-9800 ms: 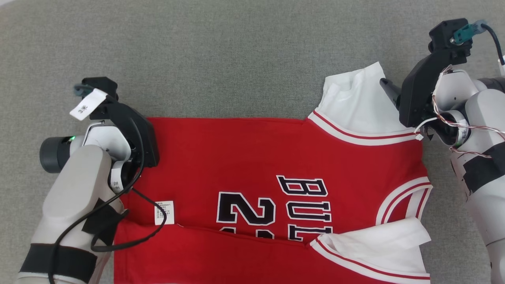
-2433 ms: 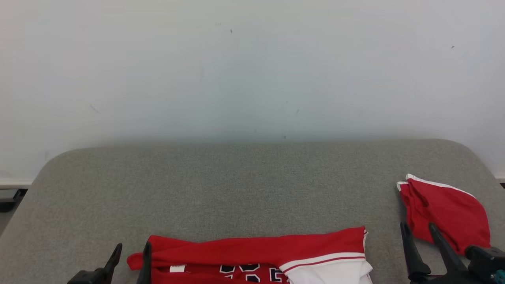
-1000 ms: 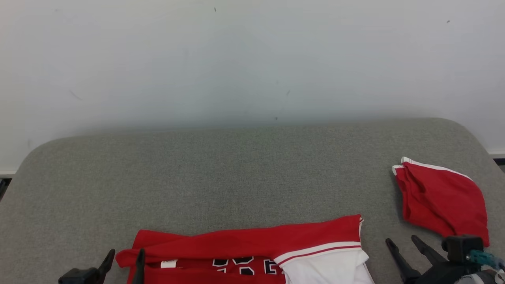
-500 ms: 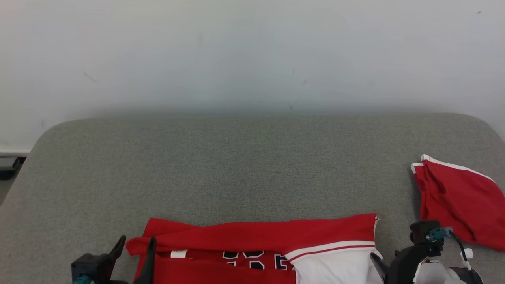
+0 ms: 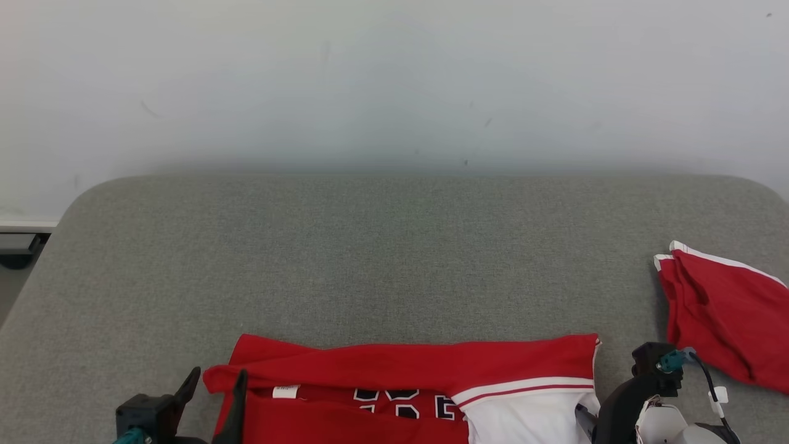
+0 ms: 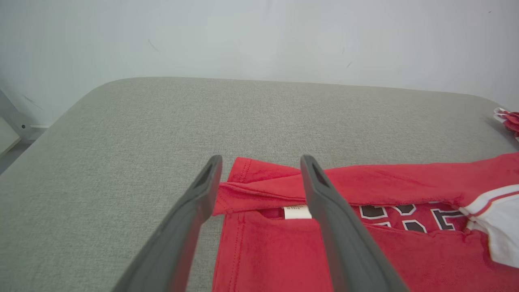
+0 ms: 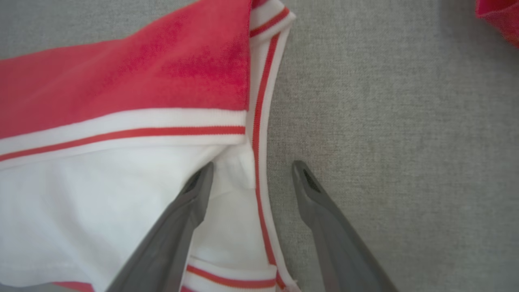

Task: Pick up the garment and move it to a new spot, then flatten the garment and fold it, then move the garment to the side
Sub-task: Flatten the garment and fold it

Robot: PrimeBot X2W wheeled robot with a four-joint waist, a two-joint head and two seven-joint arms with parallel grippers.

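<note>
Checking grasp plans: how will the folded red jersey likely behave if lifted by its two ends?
Probably floppy: the jersey lies in soft, wrinkled folds, so its middle would likely sag between grips. The loose folded-over flap and white sleeve may slip open when raised. It looks thin and light, and may drag on the textured gray cushion.

The garment is red with white, red-striped trim and dark lettering; the surface is grey.
</note>
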